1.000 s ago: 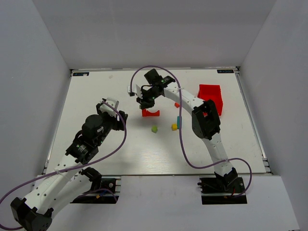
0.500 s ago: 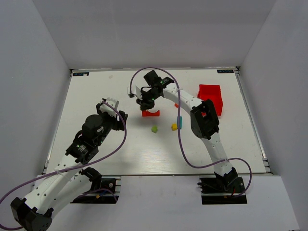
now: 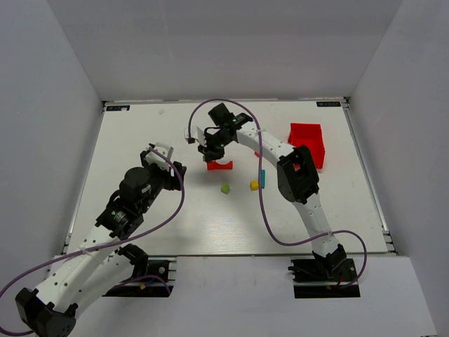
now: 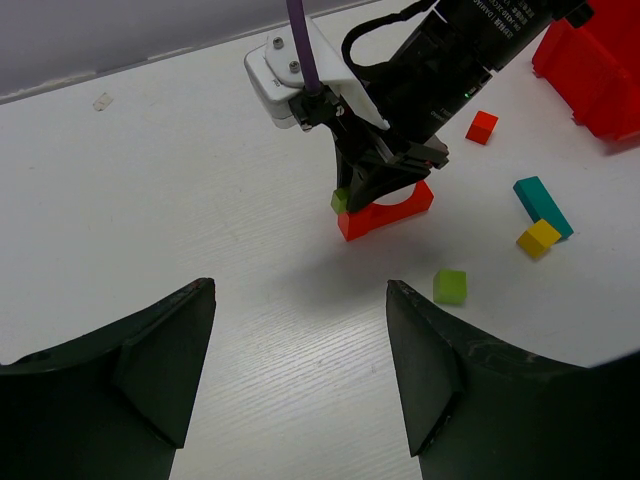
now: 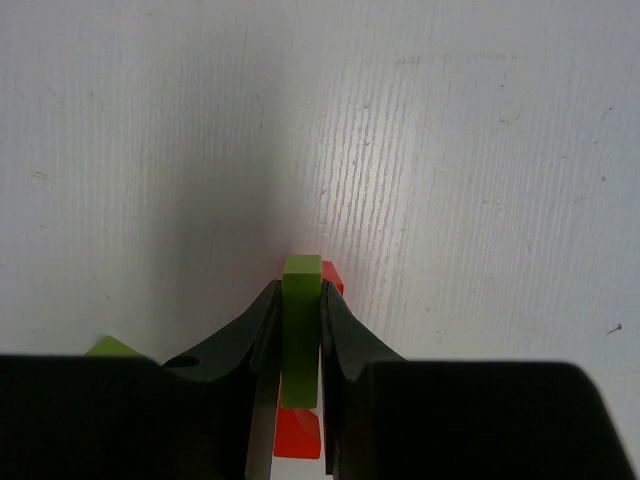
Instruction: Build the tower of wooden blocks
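From above, my right gripper (image 3: 212, 150) hangs over the red arch (image 3: 219, 166), lined up to stack on it; what I'm pinching is hidden there. Left wrist view: my left gripper (image 4: 300, 295) is parked wide and empty, and a lime-green block (image 4: 341, 200) shows just above one end of the arch. Right wrist view: jaws clamped narrow on that block, arch mostly covered underneath, so whether they touch, can't tell

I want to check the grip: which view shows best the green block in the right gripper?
Right wrist: the green block sits clamped between the fingers. Left wrist shows only its corner; top external hides it.
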Controlling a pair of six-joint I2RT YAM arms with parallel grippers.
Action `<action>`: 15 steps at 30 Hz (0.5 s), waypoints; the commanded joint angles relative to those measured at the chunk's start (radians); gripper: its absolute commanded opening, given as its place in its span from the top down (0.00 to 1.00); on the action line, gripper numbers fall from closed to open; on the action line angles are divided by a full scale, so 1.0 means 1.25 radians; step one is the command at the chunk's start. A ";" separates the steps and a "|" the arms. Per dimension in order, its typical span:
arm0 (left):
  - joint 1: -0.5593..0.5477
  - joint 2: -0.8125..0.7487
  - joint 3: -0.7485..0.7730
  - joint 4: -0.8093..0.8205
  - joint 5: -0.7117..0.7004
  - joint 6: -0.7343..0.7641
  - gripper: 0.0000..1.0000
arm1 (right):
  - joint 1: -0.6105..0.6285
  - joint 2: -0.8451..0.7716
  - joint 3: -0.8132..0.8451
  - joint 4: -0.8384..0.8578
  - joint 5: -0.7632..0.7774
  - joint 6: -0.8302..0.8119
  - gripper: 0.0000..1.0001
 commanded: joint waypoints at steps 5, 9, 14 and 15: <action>0.003 -0.003 -0.001 0.006 -0.004 -0.003 0.21 | 0.004 0.007 0.024 -0.006 -0.001 -0.016 0.92; 0.003 -0.003 -0.001 0.006 -0.004 -0.003 0.21 | 0.005 0.010 0.024 -0.008 0.002 -0.016 0.91; 0.003 -0.003 -0.001 0.006 -0.004 -0.003 0.21 | 0.002 0.007 0.023 -0.007 0.003 -0.017 0.91; 0.003 -0.003 -0.001 0.006 -0.004 -0.003 0.21 | 0.003 0.010 0.024 -0.009 0.002 -0.016 0.91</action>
